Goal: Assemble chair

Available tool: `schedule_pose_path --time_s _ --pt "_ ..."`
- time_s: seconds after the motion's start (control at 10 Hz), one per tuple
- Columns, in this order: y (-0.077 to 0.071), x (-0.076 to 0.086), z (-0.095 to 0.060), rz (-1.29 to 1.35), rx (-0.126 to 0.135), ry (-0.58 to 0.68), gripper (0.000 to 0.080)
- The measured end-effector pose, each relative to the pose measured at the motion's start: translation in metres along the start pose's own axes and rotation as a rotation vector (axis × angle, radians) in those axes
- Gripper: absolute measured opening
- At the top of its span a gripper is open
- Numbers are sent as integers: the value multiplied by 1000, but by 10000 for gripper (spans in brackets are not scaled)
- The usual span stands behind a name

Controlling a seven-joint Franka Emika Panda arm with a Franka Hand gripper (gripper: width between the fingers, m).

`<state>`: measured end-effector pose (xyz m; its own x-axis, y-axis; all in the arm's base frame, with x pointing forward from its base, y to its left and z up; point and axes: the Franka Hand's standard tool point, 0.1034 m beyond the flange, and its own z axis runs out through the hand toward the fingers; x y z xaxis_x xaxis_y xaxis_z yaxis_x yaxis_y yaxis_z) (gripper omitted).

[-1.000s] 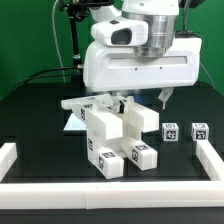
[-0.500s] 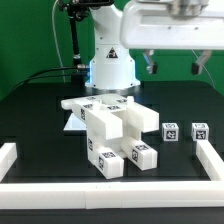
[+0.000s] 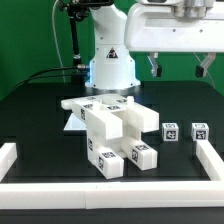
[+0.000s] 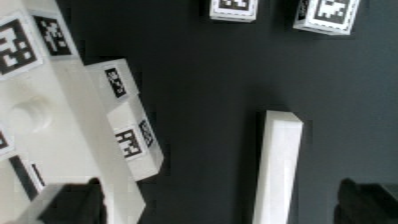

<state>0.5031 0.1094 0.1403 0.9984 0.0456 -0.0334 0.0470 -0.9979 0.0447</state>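
I have my gripper high in the upper right of the exterior frame, its white body partly cut off by the right edge. Both dark fingers point straight down, spread wide and holding nothing. The arm stands as an upright white column in the upper middle of the frame. In the wrist view the two fingertips show dark, blurred and far apart.

white arm, boxy hand, seemingly dark fingers
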Motion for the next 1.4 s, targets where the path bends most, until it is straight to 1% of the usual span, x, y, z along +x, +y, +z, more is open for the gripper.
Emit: schedule_pose_path --time_s 0.1,0.2,0.4,0.5,0.8,0.9,1.0,1.1,1.2,1.4 --pt "-16 -19 20 25 11 33 649" --pt "-30 -32 36 36 15 45 649" --pt "-51 -36 56 69 17 63 649" --pt "-57 -39 60 80 14 56 649" --pt "-57 -39 61 64 13 55 649" --pt "-59 -40 63 78 14 57 649" --pt "-70 -45 76 90 15 61 649" --pt "-76 -50 88 74 8 49 649" --pt "-79 -51 97 70 4 46 649" --pt "-79 -52 108 68 -2 39 649"
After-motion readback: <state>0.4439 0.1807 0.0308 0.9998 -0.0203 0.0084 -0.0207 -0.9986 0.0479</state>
